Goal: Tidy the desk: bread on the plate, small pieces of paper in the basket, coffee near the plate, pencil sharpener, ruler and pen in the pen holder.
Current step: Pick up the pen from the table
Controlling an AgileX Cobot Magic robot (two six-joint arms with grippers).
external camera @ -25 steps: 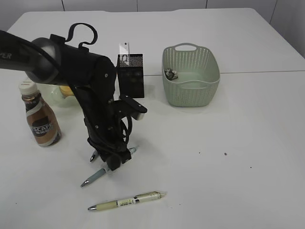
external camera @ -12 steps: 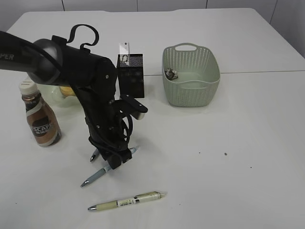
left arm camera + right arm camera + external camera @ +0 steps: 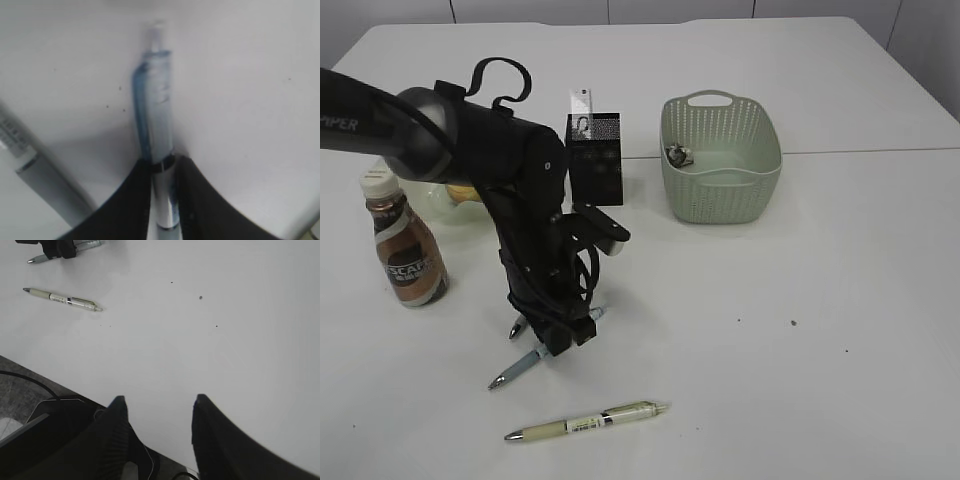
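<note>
My left gripper is down on the desk, shut on a translucent blue pen that lies flat. A grey pen lies just beside it, and a pale green pen lies nearer the front edge. The black mesh pen holder holds the clear ruler. Crumpled paper sits in the green basket. The coffee stands by the plate, where the bread is mostly hidden by the arm. The pencil sharpener is out of view. My right gripper hangs open over the desk's front edge.
The left arm arches over the desk's left half and covers part of the plate. A seam runs across the tabletop behind the basket. Below the front edge lie cables and a dark frame.
My left gripper's jaws have closed in on the blue pen, and the arm has settled slightly lower. The pens, bottle and basket have not moved.
</note>
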